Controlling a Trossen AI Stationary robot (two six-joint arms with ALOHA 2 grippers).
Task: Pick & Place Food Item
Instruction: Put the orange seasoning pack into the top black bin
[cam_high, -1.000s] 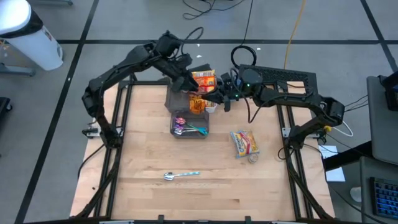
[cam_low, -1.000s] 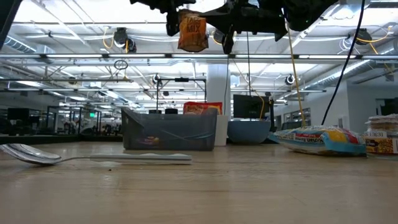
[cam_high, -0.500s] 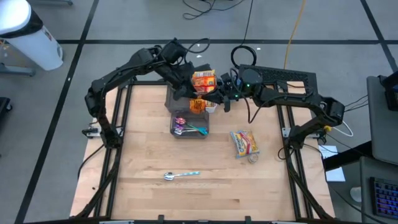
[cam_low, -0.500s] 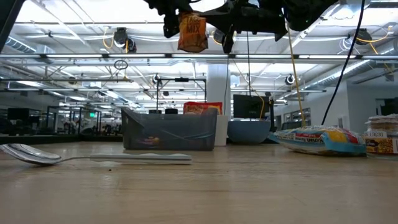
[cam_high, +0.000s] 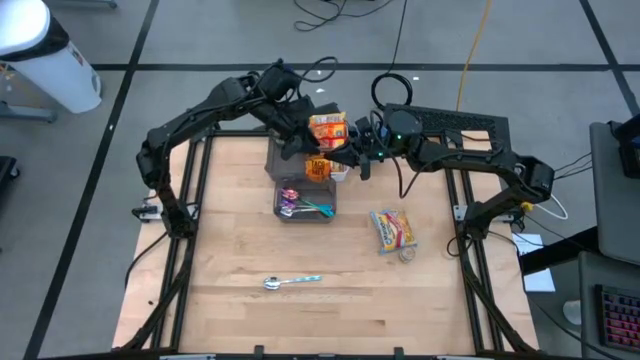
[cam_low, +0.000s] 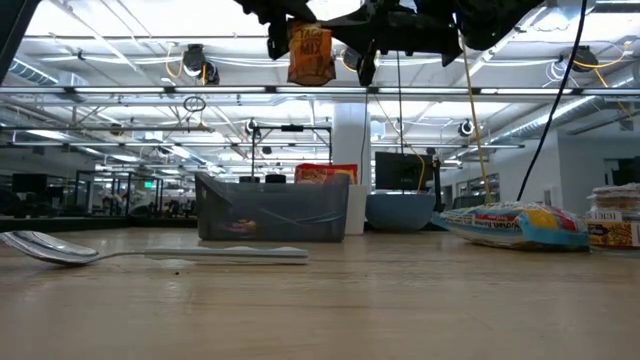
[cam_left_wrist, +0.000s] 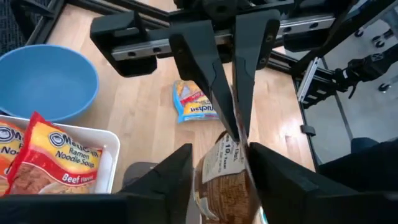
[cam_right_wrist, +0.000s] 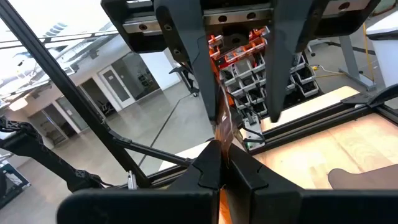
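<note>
Orange packet (cam_high: 318, 168) in air, pinched by the right gripper.
Left gripper (cam_high: 303, 152) at 10 o'clock, right gripper (cam_high: 341, 160) at 3; only the right clamped on it above grey bin (cam_high: 304, 203).

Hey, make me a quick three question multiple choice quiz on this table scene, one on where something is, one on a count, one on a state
1. Where does the spoon lie?
A. On the bare table near its front edge
B. Inside the blue bowl
C. Under the right arm's base

2. How many grippers grip the orange packet?
A. None
B. One
C. Two

3. What state is the orange packet in?
A. Flat on the wood
B. Held up in the air
C. Standing in the grey bin

Answers: 1 A, the high view shows it alone on the wood. 2 B, only the right gripper is closed on it. 3 B, the low view shows it high above the grey bin.
</note>
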